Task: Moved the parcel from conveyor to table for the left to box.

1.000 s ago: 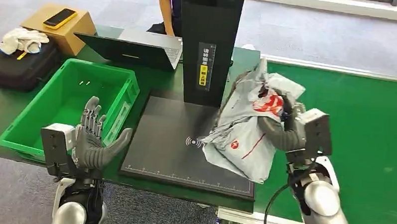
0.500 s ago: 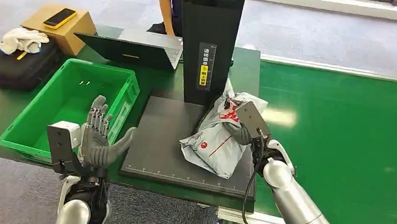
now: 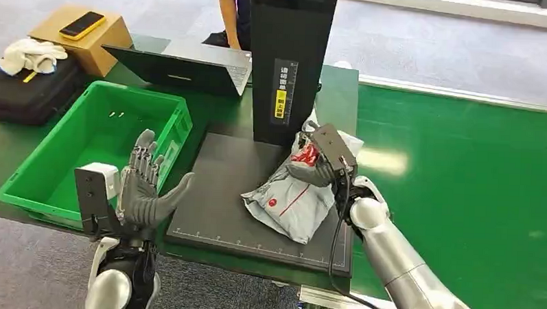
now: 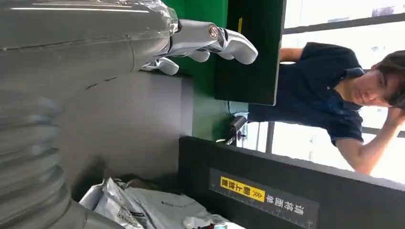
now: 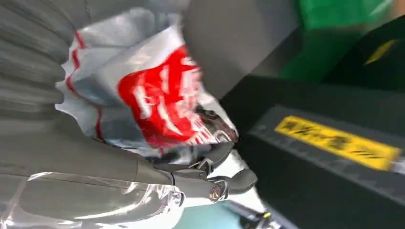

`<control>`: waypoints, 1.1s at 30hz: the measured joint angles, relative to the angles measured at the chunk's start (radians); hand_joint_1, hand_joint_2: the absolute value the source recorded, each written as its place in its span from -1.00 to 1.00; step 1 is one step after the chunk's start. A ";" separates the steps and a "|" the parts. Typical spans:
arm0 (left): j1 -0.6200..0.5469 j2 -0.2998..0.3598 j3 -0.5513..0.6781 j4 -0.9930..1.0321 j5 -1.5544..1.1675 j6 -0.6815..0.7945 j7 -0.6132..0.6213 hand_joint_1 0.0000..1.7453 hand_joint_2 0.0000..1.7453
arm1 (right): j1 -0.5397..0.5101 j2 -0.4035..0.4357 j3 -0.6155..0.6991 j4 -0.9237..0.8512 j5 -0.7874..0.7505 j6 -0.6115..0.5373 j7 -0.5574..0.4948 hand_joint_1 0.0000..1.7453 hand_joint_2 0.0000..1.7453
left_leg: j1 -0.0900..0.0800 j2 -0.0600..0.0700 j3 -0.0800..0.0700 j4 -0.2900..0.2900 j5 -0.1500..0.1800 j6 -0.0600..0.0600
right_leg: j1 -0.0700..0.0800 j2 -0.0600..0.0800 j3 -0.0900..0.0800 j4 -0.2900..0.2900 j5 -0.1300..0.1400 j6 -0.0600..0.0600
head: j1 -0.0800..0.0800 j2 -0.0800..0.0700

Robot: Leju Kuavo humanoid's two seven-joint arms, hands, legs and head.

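Note:
The grey parcel [image 3: 286, 199] with red print lies on the black scale plate [image 3: 214, 214] of the table, just in front of the black column. My right hand [image 3: 317, 164] grips its upper end near the red patch. In the right wrist view the parcel [image 5: 153, 95] is pressed against my palm, with the fingers [image 5: 215, 179] curled round its edge. My left hand [image 3: 144, 191] is raised and open, fingers spread, between the green box [image 3: 50, 167] and the plate. The left wrist view shows its fingertips [image 4: 224, 40] apart and the parcel [image 4: 148, 205] beyond.
A black scanner column [image 3: 288, 59] stands behind the plate, with a laptop [image 3: 184, 65] to its left. The green conveyor [image 3: 461, 195] runs on the right. A cardboard box with a phone [image 3: 83, 31] and a black case sit at far left. A person [image 3: 232, 15] stands behind the table.
My right hand has carried the parcel left and down from the conveyor side onto the black plate. My left hand has risen a little and shifted right, still open.

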 measured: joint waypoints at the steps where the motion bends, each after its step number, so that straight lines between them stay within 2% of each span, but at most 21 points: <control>1: 0.000 0.001 0.000 0.003 0.003 0.003 0.000 -1.00 1.00 | 0.007 -0.003 -0.005 -0.028 -0.025 0.011 -0.005 -1.00 1.00 | 0.000 0.000 0.000 0.000 0.000 0.000 | 0.000 0.000 0.000 0.000 0.000 0.000 | -0.001 0.000; 7: 0.008 0.009 0.002 0.007 0.001 0.011 -0.020 -1.00 1.00 | 0.136 -0.030 -0.053 -0.335 -0.090 0.019 -0.058 -1.00 1.00 | 0.000 0.000 0.000 0.000 0.000 0.000 | 0.000 0.000 0.000 -0.001 -0.001 0.000 | -0.001 0.000; 16: -0.019 0.011 -0.060 0.025 -0.208 -0.029 -0.002 -1.00 1.00 | 0.392 -0.034 -0.110 -0.790 -0.019 -0.078 -0.159 -1.00 1.00 | 0.000 -0.001 -0.001 0.000 -0.001 0.000 | 0.000 -0.001 -0.001 -0.001 -0.001 0.000 | 0.000 0.000; 23: -0.125 -0.009 -0.213 0.152 -0.346 -0.099 0.027 -1.00 1.00 | 0.492 -0.011 -0.135 -0.949 0.010 -0.080 -0.167 -1.00 1.00 | 0.000 0.000 0.001 0.000 0.000 0.000 | 0.000 0.000 0.000 -0.001 0.000 -0.001 | 0.000 0.000; 33: -0.325 -0.079 -0.461 0.531 -0.464 -0.180 0.024 -1.00 1.00 | 0.566 0.032 -0.198 -1.047 0.024 -0.011 -0.169 -1.00 1.00 | 0.000 0.001 0.002 0.000 0.000 0.000 | 0.000 0.001 0.001 -0.001 0.000 -0.001 | -0.001 0.000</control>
